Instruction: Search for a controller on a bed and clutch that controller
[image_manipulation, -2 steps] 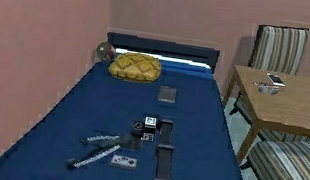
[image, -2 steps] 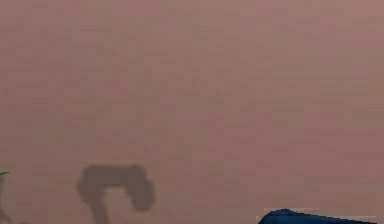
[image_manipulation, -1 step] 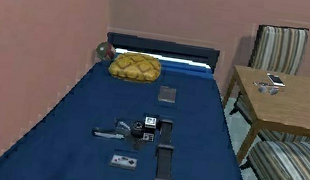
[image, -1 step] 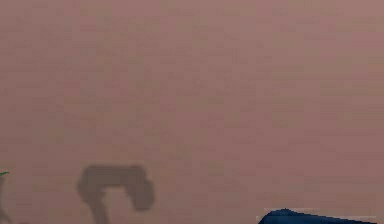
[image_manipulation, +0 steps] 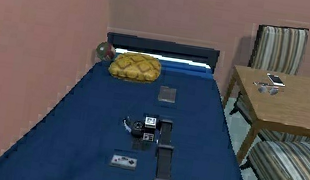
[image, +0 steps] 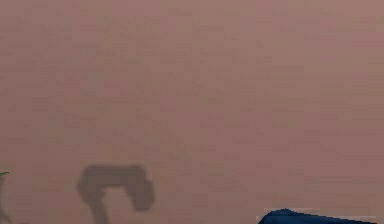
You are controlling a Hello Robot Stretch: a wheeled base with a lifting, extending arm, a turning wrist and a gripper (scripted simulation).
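So the bed (image_manipulation: 76, 137) has a dark blue cover and sits against a pink wall (image_manipulation: 30, 30). The controller (image_manipulation: 125, 160) looks like a small flat grey slab with dark marks. It lies on the cover just left of the arm (image_manipulation: 164, 170) and nearer the foot of the bed than the tool (image_manipulation: 124, 124). The tool is over the middle of the bed. Honestly can't tell what state its fingers are in, or whether it's holding anything.

A yellow pillow (image_manipulation: 136, 68) is at the head, with a grey flat thing (image_manipulation: 167, 95) just below it. On the right there's a wooden desk (image_manipulation: 302, 109) with a small object (image_manipulation: 272, 84) on it, and a striped chair (image_manipulation: 278, 45) behind. The forward view has pink wall and a blue corner (image: 290, 216).
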